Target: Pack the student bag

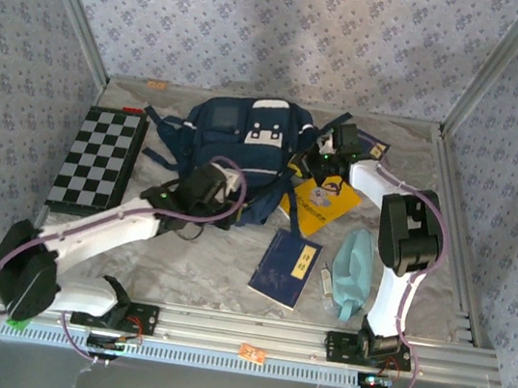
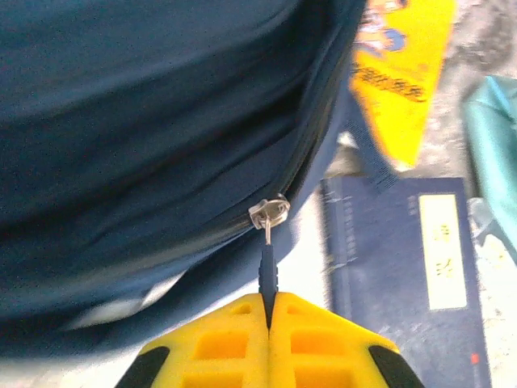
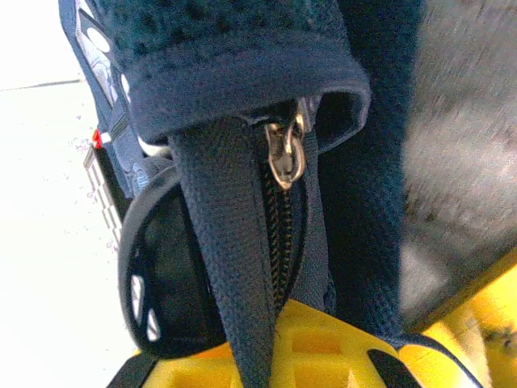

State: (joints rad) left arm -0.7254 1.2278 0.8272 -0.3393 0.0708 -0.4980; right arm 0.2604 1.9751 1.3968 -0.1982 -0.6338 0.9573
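While the student bag (image 1: 248,139) is lying far-middle on the tabletop (image 1: 200,263), I'm seeing the left claw (image 2: 268,305) pinching the dark zipper pull (image 2: 267,271) on its near edge. The right claw (image 3: 262,339) is clamping a navy webbing strap (image 3: 222,242) at the bag's right side, jaws pressed together around it.

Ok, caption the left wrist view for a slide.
Left fingers clamp the zipper pull of the navy student bag, blue book alongside.
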